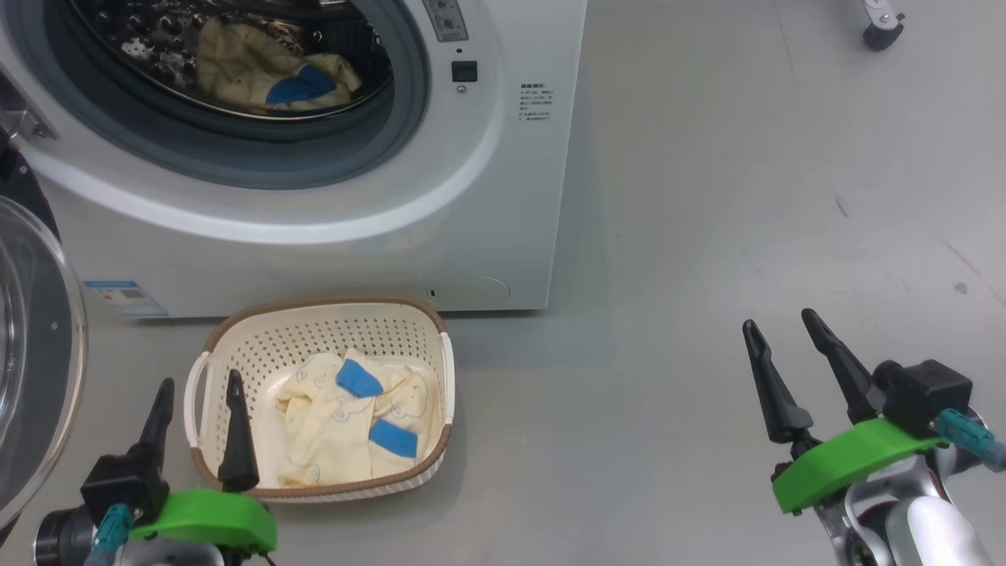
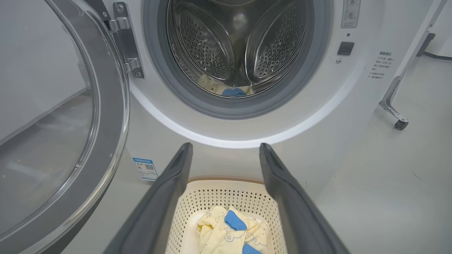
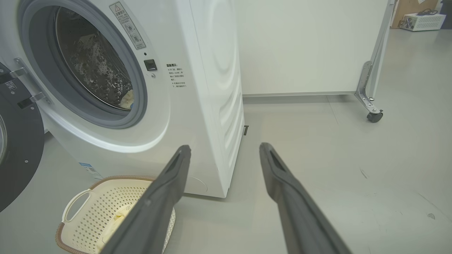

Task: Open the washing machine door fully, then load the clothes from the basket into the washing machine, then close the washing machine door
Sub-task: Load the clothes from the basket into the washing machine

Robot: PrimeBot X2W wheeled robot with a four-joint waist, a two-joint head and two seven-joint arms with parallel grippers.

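Getting ready to pick up the clothes (image 1: 346, 432) from the basket (image 1: 330, 303), both sets of jaws apart and holding nothing.
The basket sits on the floor right in front of the washing machine (image 1: 487, 204), and one yellow piece (image 1: 259, 71) lies in the shiny, holey drum (image 2: 208, 46). The left jaws hang at the basket's left side. The basket is light plastic on smooth floor, so a poke could push it away, or a thin tip could snag a hole. The floppy cloth could slip out or droop on the grey rubber ring (image 1: 236, 157). The round glass door (image 1: 31, 354) stands open nearby and could get bumped.
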